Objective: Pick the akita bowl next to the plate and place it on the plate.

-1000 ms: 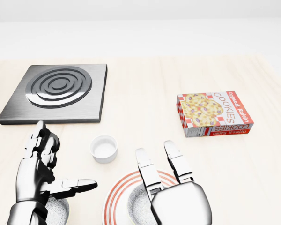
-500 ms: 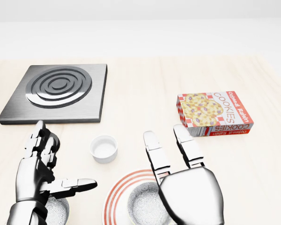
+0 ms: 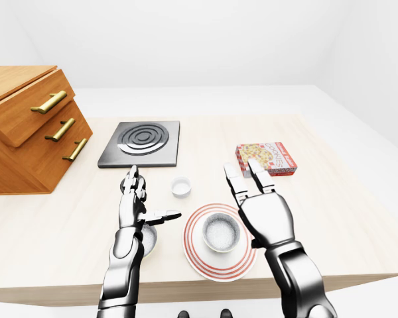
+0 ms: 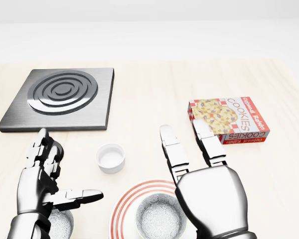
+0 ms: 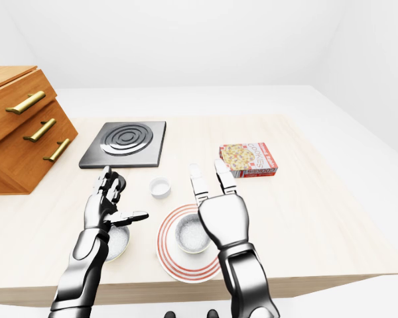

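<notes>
Shifted rightward since before, our right hand point(image 4: 209, 194), released, akita bowl point(image 4: 158, 217) on the plate point(image 4: 120, 208) just left of it in the head view (left hand point(image 4: 40, 186) likewise unclenched).

Cookie box point(image 4: 228, 121) on the right, hotplate point(image 4: 60, 98) upper left, little white ramekin point(image 4: 110, 158) lower middle, wooden drawers point(image 3: 26, 126) far left.

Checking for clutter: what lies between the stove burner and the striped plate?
A small white cup, apart from both the burner and the plate; the head view shows it best.
</notes>
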Robot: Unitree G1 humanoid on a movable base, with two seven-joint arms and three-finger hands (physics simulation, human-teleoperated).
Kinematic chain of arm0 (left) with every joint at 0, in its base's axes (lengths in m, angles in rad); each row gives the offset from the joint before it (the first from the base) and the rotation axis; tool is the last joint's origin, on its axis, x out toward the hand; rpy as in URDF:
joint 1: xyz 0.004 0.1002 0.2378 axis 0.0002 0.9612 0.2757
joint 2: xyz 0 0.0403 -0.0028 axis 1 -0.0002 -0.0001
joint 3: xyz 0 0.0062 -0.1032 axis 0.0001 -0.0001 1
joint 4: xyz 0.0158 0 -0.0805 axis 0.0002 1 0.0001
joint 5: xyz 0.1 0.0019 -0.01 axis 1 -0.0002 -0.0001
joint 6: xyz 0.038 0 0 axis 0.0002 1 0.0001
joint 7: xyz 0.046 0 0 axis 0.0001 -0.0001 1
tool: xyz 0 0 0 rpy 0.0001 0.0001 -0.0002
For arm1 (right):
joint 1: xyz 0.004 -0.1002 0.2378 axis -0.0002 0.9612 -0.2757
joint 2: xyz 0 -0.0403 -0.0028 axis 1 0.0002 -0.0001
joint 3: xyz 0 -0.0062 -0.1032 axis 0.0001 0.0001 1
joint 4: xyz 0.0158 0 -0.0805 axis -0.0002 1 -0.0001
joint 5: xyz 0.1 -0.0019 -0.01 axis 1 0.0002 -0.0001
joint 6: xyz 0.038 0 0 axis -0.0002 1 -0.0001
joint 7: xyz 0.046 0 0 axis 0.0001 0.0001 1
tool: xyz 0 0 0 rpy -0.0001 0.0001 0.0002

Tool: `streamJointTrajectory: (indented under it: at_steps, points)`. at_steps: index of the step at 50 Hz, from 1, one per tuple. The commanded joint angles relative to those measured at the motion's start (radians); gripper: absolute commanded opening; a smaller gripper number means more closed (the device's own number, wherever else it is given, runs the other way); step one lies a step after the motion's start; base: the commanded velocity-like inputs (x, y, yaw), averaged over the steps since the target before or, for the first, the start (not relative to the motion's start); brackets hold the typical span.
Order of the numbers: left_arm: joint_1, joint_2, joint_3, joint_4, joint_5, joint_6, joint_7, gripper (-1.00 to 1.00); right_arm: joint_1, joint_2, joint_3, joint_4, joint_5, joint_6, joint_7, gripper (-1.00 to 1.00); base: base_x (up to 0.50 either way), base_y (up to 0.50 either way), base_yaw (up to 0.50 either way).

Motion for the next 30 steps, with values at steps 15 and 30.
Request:
streamJointTrajectory:
  at_steps: [15, 30]
  points:
    - [0.000, 0.001, 0.001, -0.002, -0.002, 0.003, 0.001, 1.00, -0.069, 0.008, -0.114, -0.056, 0.042, -0.040, 0.088, 1.00, 0.00, 0.00, 0.00]
    - [0.000, 0.000, 0.001, -0.001, -0.001, 0.002, 0.001, 1.00, -0.177, 0.008, -0.243, -0.083, 0.114, -0.044, 0.191, 1.00, 0.00, 0.00, 0.00]
